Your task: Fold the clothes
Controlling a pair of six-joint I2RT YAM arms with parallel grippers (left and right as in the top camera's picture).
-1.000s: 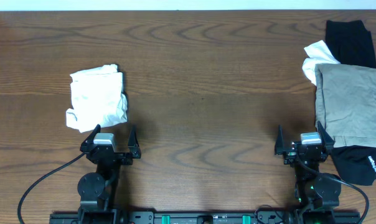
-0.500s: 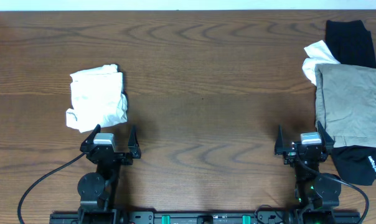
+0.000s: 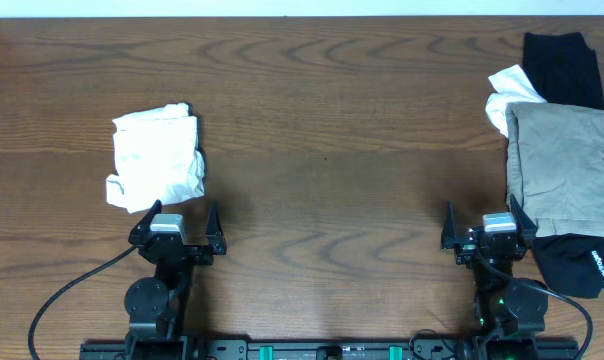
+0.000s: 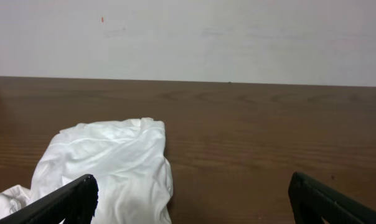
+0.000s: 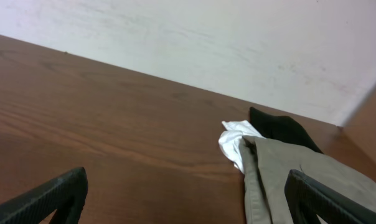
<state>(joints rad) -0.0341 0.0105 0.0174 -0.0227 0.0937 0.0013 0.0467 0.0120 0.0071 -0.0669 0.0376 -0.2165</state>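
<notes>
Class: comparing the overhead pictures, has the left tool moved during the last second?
No. The left tool sits just below the white garment, exactly as before.

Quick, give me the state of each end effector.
Left end effector: open, holding nothing.
Right end effector: open, holding nothing.

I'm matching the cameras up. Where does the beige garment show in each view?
Overhead: beige garment at the right edge, mid-height.
Left wrist: not in it.
Right wrist: the garment lies lower right, beside a white cloth.
Shared landmark: the table's far edge against the white wall, in all three.
</notes>
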